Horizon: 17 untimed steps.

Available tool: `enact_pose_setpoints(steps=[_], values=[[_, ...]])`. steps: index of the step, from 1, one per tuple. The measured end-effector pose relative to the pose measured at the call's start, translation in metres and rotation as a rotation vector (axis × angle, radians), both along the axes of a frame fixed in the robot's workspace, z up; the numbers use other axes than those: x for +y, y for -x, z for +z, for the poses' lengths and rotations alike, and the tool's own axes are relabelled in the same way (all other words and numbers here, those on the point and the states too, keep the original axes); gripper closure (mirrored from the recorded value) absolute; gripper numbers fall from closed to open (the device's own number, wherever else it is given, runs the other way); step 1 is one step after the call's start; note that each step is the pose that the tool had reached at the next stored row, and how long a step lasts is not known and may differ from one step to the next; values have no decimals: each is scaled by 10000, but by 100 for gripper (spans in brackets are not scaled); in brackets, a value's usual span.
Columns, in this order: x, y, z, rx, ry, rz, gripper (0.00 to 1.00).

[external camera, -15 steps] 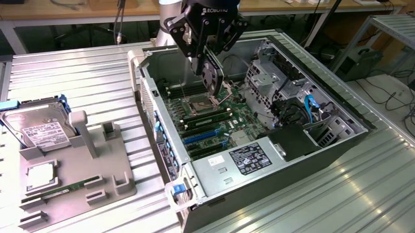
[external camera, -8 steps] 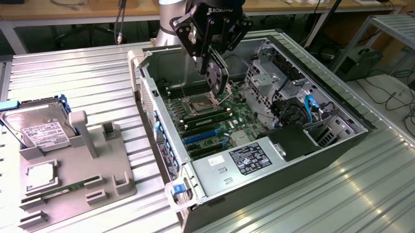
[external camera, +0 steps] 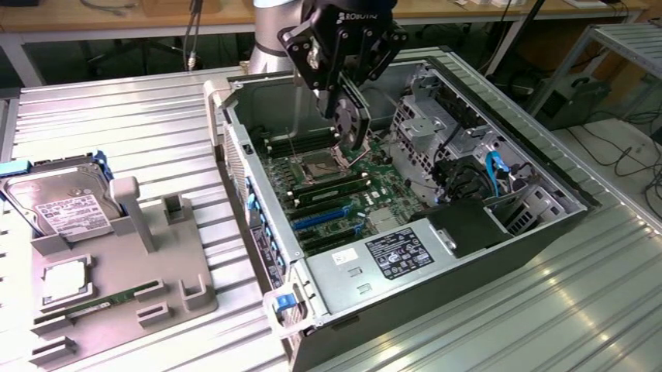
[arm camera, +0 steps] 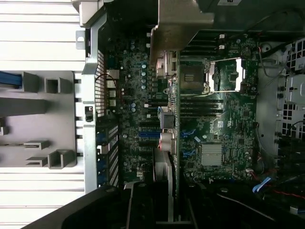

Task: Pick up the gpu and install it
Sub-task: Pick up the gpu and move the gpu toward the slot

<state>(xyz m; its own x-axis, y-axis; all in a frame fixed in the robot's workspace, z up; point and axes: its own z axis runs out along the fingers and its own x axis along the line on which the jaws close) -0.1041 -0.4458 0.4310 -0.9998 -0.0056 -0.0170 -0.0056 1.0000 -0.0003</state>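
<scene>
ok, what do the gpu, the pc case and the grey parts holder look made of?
gpu: green circuit board, pale bare-metal bracket.
pc case: matte grey sheet metal, folded and perforated walls.
parts holder: uniform matte grey, blocky slots; probably plastic.

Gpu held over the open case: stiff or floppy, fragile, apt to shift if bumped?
The gpu, a thin circuit board, is probably stiff and light. Its bare components look fragile against side knocks. Hanging below the gripper, it may pivot if its edge catches the motherboard.
</scene>
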Motion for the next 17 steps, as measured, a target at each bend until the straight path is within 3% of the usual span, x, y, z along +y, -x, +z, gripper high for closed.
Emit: enact_pose_setpoints(steps=[17], values=[[0,-212,-1,1,1,0,72]])
